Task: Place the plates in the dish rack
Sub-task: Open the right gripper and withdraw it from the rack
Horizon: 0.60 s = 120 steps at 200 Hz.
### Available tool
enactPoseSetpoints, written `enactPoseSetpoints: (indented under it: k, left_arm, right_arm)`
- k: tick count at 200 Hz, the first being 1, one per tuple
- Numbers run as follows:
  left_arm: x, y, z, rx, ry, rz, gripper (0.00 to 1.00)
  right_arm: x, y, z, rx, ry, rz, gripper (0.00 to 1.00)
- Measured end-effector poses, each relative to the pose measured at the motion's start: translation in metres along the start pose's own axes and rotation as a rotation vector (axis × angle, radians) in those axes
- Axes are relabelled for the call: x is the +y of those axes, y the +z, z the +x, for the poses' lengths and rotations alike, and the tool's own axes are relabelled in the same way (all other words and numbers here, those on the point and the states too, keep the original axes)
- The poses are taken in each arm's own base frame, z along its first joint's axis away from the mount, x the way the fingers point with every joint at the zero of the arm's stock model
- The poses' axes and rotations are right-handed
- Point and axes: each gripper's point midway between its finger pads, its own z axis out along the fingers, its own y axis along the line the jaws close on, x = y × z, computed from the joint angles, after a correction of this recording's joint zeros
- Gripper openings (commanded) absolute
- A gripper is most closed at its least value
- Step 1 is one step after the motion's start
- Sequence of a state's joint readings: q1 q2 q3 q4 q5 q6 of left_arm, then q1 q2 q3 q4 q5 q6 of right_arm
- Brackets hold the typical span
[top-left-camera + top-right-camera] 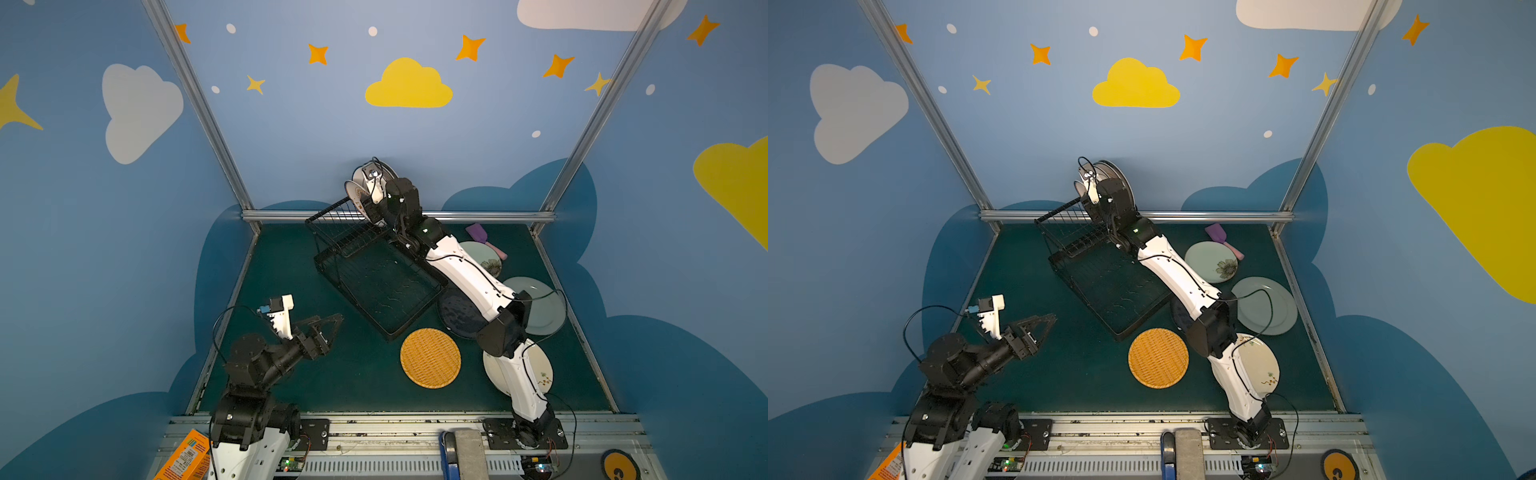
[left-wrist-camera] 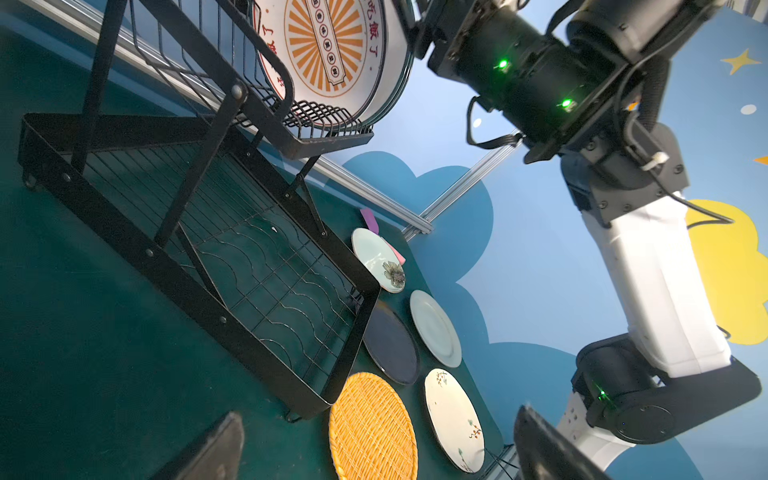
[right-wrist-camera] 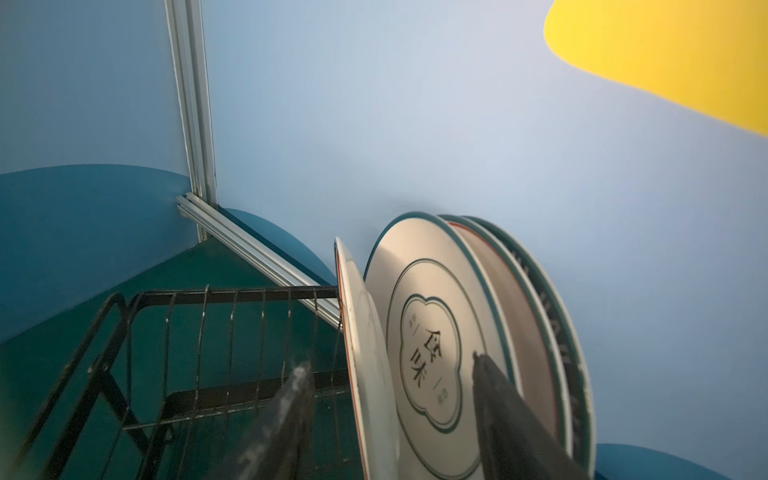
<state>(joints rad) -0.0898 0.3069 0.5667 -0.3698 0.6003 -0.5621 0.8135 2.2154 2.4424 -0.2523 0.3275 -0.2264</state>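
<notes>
The black wire dish rack (image 1: 353, 301) (image 2: 166, 266) stands at the back of the table. Several plates stand upright in its upper tier, among them a sunburst plate (image 2: 328, 54) (image 3: 361, 332) and, behind it, a white lettered plate (image 3: 428, 332). My right gripper (image 1: 365, 199) (image 3: 390, 361) is open, its fingers either side of the sunburst plate's rim without touching it. On the table lie an orange woven plate (image 1: 430, 357), a dark navy plate (image 2: 390, 349), two pale green plates (image 1: 540, 307) (image 1: 1214, 262) and a cream floral plate (image 2: 453, 415). My left gripper (image 1: 332, 322) (image 2: 378, 432) hovers open and empty at the left.
A purple-and-pink spatula (image 1: 482, 237) lies at the back right beside the flowered green plate. The right arm (image 1: 469, 274) stretches over the navy and cream plates. The rack's lower tray (image 1: 1121, 291) holds nothing. An orange box (image 1: 185, 457) sits off the table's front left corner.
</notes>
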Motion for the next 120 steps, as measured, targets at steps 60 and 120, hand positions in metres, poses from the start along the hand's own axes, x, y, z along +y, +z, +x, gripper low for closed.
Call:
enactPoseSetpoints:
  k: [60, 120]
  left_arm:
    - [0.019, 0.029, 0.019, 0.181, -0.104, -0.064, 1.0]
    - [0.013, 0.058, 0.114, 0.487, -0.198, -0.024, 1.0]
  right_arm:
    - [-0.037, -0.099, -0.033, -0.003, 0.057, 0.015, 0.88]
    - [-0.112, -0.205, 0.054, 0.149, 0.364, 0.011, 0.92]
